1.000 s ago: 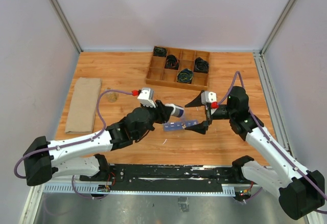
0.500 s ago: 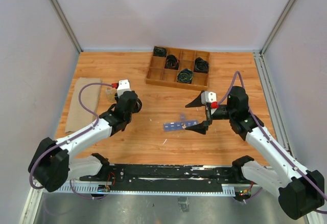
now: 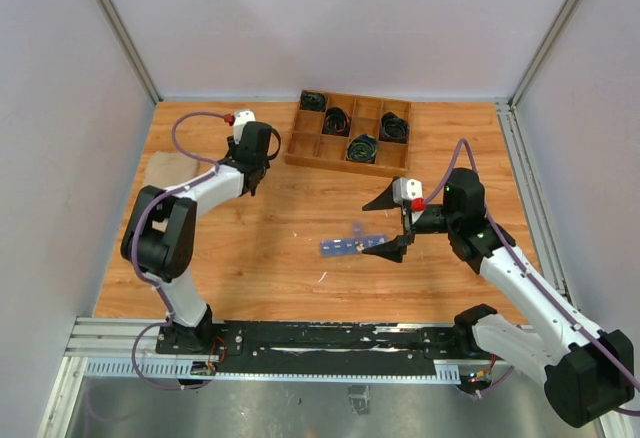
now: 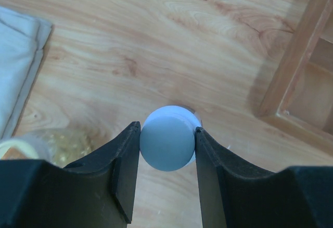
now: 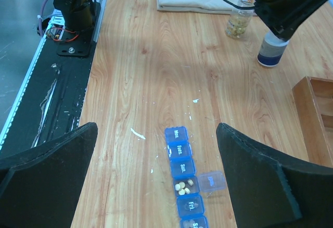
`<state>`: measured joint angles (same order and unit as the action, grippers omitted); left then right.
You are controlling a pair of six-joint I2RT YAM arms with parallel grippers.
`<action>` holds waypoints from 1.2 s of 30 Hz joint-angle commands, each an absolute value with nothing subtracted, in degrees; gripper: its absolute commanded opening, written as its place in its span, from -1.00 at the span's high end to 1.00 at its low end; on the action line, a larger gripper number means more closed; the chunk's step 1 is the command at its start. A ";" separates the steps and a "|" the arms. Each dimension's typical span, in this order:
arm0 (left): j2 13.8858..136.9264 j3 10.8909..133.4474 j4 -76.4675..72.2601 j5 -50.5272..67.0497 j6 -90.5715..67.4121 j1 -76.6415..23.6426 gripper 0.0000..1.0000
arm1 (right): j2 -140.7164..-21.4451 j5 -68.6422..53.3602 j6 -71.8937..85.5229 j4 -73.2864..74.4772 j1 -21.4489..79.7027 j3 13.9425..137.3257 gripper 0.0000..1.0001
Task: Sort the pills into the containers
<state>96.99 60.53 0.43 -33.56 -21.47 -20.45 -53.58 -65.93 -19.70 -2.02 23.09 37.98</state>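
Note:
The translucent-blue pill organizer (image 3: 350,246) lies mid-table; the right wrist view shows it (image 5: 183,169) with one compartment open, several pale pills (image 5: 182,187) inside and its lid (image 5: 211,181) flipped to the side. My right gripper (image 3: 385,225) is open and empty, hovering over the strip's right end (image 5: 156,129). My left gripper (image 3: 252,173) is at the back left, shut on the cap of a small white-capped bottle (image 4: 166,144). That bottle shows upright at the table under the gripper (image 5: 271,52).
A small glass jar of yellowish pills (image 5: 239,24) stands beside the bottle, also at the left wrist view's lower left (image 4: 36,146). A folded beige cloth (image 3: 163,170) lies at the left. The wooden divided tray of black cables (image 3: 340,165) sits at the back.
My left arm has swung from beside the organizer to the back left, carrying the white-capped bottle with it. My right arm and the organizer have not moved.

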 commanded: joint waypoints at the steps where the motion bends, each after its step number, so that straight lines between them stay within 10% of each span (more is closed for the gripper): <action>1: 101.93 66.05 3.50 -32.79 -20.79 -18.88 0.45 | -53.70 -65.15 -19.83 -2.28 22.29 39.78 -0.98; 7: 96.79 67.46 3.02 -27.52 -20.51 -18.82 -0.43 | -54.25 -63.87 -18.07 -2.98 21.78 39.82 -0.97; 24: 63.10 17.63 -50.13 26.45 14.42 -42.97 -0.64 | -67.43 -58.72 -12.48 9.13 10.30 48.95 -0.97; 36: 76.61 10.23 -69.57 34.42 14.41 -42.98 -0.71 | -76.22 -57.70 -25.73 25.67 10.06 57.72 -0.99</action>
<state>71.02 9.45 -58.54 31.70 13.74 -43.11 -75.53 -58.81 -19.09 17.69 10.81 54.46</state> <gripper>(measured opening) 0.851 0.997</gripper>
